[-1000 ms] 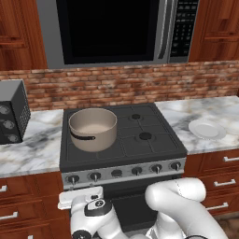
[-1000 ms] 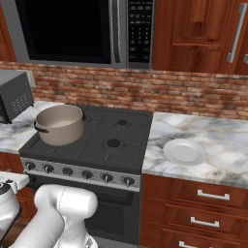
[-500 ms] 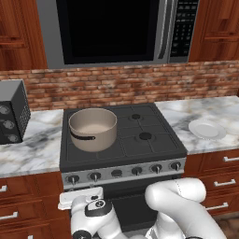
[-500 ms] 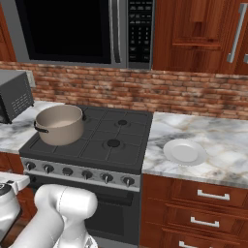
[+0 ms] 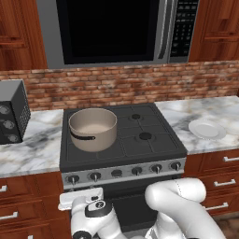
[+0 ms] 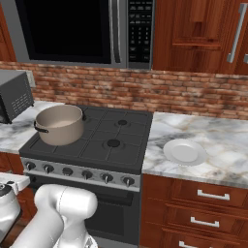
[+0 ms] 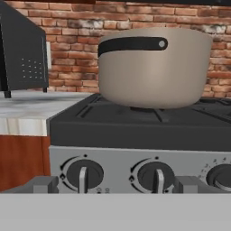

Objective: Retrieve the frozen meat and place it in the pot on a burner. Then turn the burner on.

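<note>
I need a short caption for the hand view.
Beige-grey pot on a stove burner, two control knobs below.

- Base views: even, flat rendered light, moderately bright; no visible lamp or clear source direction.
- Shadows: soft & weak; faint darkening under the pot (image 5: 93,129) on the stove (image 5: 140,144); none cast sharply on the worktop (image 6: 213,140).
- Glare: mild vertical sheen on the steel microwave (image 5: 161,28) trim; its door reads near black, no reflections.
- Sharpness: all views slightly soft, low-res textures; brick wall (image 6: 184,94) blotchy.
- Hand view: knobs (image 7: 83,173) close to lens, blurry w/ jagged edges; the pot (image 7: 153,67) side shaded smoothly, lighter at centre.
- No edge distortion apparent.
</note>
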